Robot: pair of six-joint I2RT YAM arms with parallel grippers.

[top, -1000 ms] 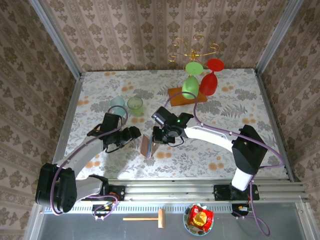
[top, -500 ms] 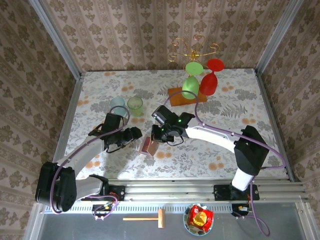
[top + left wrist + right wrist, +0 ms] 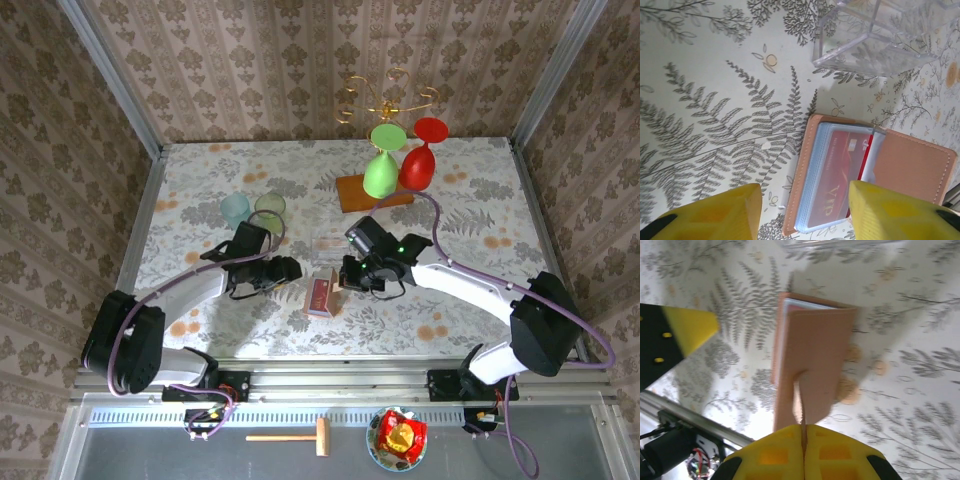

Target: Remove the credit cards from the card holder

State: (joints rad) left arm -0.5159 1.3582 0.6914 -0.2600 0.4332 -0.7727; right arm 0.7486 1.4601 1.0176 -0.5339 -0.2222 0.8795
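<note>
The credit cards [image 3: 837, 175] are all inside the card holder [image 3: 912, 167], a red face with gold lettering tucked in pale sleeves. The step in hand, as I judge it, is keeping the wallet spread so a card can be gripped. The holder lies near the middle of the desk [image 3: 200, 180], at 6 o'clock of a clear box [image 3: 875, 35] and just beside it. The right claw [image 3: 803, 432], at about 2 o'clock of the holder seen from above, is closed on the edge of the brown flap. The leather runs as a thin line into the seam between its yellow pads and is lifted off the stack. The left claw [image 3: 804, 195] stands at 9 o'clock of the holder, jaws apart and holding nothing, with the near end of the stack in the gap between them. The next move probably calls for this claw to settle lower and pinch one card alone, not sleeve or leather. It would then draw the card out while the flap is held. Which way the sleeves open I cannot tell. The left wrist view gives the inside: card face, sleeves and stitching. The right wrist view gives the flap's plain back, the pinch itself, and a pale edge of sleeves beneath. The overhead view gives the layout: two tumblers [image 3: 252, 210] at 10 o'clock, goblets [image 3: 380, 172] on a wooden board [image 3: 350, 190] at 1 o'clock, well apart.
</note>
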